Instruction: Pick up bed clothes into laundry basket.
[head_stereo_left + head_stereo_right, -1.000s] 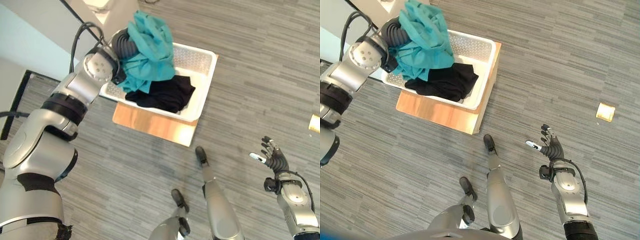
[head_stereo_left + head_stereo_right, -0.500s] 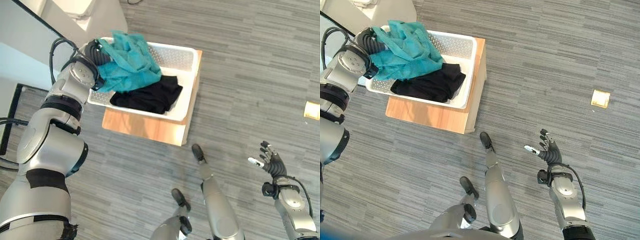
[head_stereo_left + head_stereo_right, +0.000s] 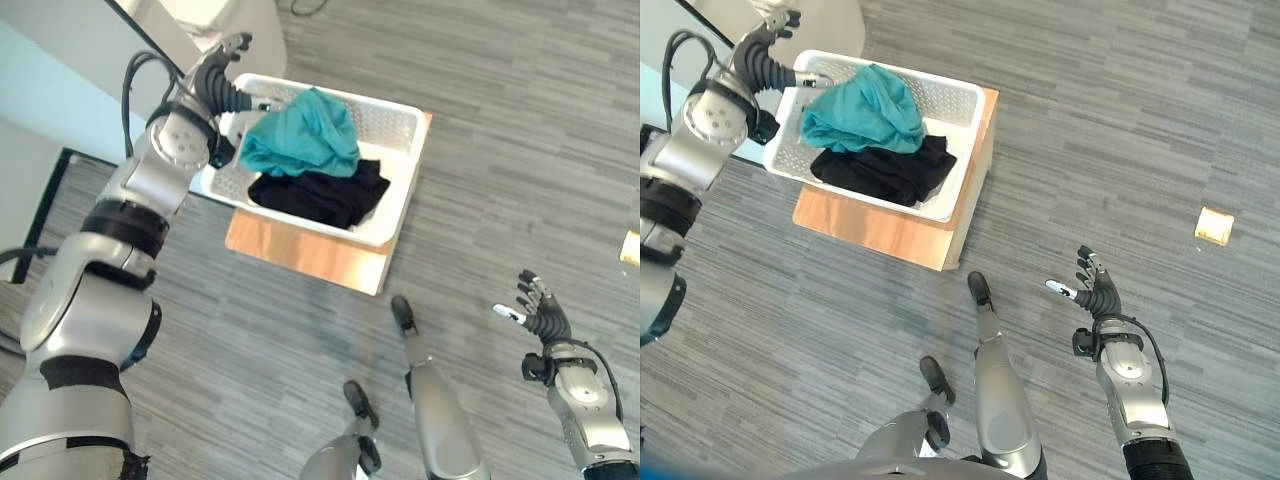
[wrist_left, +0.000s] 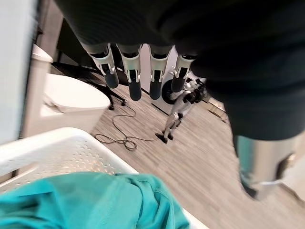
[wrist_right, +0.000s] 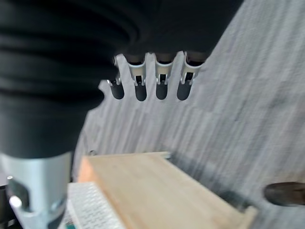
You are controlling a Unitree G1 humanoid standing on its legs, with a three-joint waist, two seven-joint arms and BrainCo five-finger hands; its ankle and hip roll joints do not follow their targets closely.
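Bedclothes are in: the teal garment [image 3: 303, 133] lies heaped in the white laundry basket [image 3: 405, 150], overlapping a black garment [image 3: 320, 195] just toward 6 o'clock from it, both inside the rim. Over at the basket's 10 o'clock corner, the left hand [image 3: 217, 72] hovers above the rim, fingers [image 4: 134, 86] spread straight, gripping nothing. The teal cloth sits just below those fingertips in the left wrist view. The basket rests on a low wooden platform [image 3: 300, 250] on the grey plank floor [image 3: 520, 120].

My read: the release is made, so lift that hand straight up and clear. Keep the fingers splayed so no fold snags and drags cloth back over the rim.

Far right, toward 4 o'clock, the right hand [image 3: 538, 318] hangs well apart, fingers open, idle. A small tan square [image 3: 1214, 225] lies on the floor.
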